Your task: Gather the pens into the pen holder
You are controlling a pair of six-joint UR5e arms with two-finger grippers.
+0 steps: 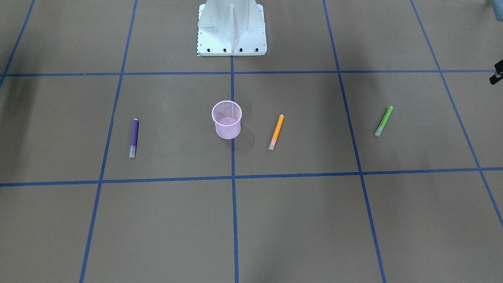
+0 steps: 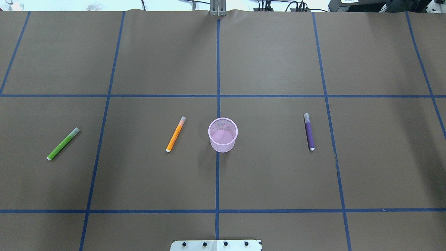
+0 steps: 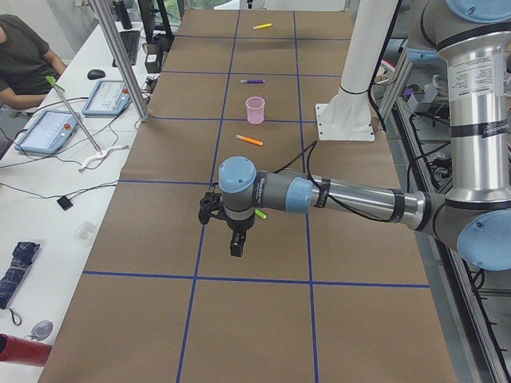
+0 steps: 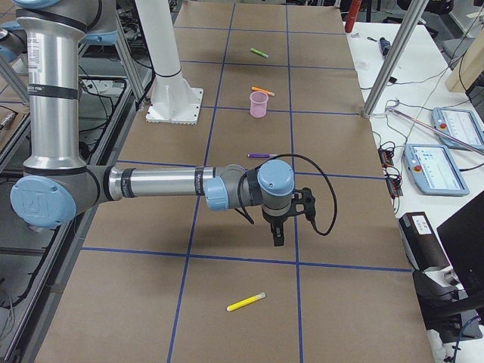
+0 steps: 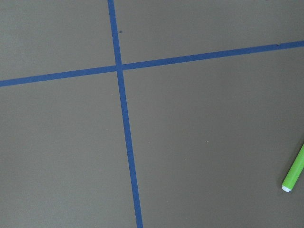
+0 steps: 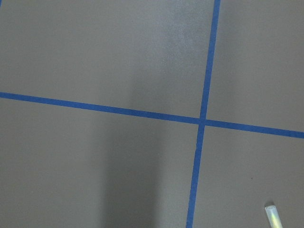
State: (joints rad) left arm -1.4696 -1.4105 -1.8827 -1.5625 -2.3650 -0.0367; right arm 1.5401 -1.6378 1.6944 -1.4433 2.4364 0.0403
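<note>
The pink mesh pen holder (image 2: 223,134) stands upright at the table's middle and looks empty. The orange pen (image 2: 175,134) lies just to its left, the green pen (image 2: 63,143) far left, the purple pen (image 2: 309,131) to its right. The yellow pen (image 4: 246,302) lies far out on the right end, its cap in the right wrist view (image 6: 273,216). My left gripper (image 3: 236,243) hangs above the table near the green pen (image 5: 294,168). My right gripper (image 4: 277,236) hangs between the purple and yellow pens. I cannot tell whether either is open or shut.
The white robot base (image 1: 232,35) stands on the near side of the pen holder. Blue tape lines grid the brown table. A side bench with tablets (image 3: 48,132) and a seated person (image 3: 24,56) runs along the table's far long edge.
</note>
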